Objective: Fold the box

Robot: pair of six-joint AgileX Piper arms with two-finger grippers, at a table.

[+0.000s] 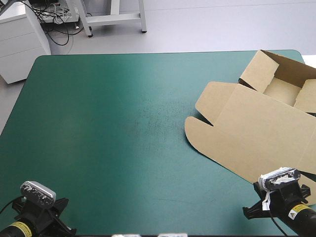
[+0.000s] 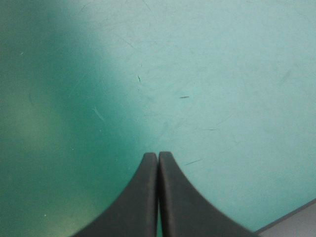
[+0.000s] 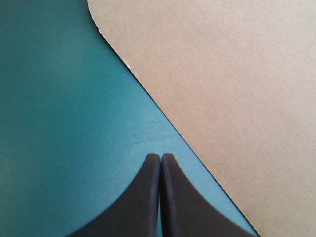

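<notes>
Brown cardboard box, tray formed, lid flat, lay just beside right gripper, fingers joined; left gripper likewise pinched together. Folding looked nearly done; next probably needed parted fingers at lid.

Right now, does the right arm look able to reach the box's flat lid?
Probably yes. The right gripper, shut, hangs over bare teal-green cover just beside the edge of the box, with nothing lying between them.
</notes>
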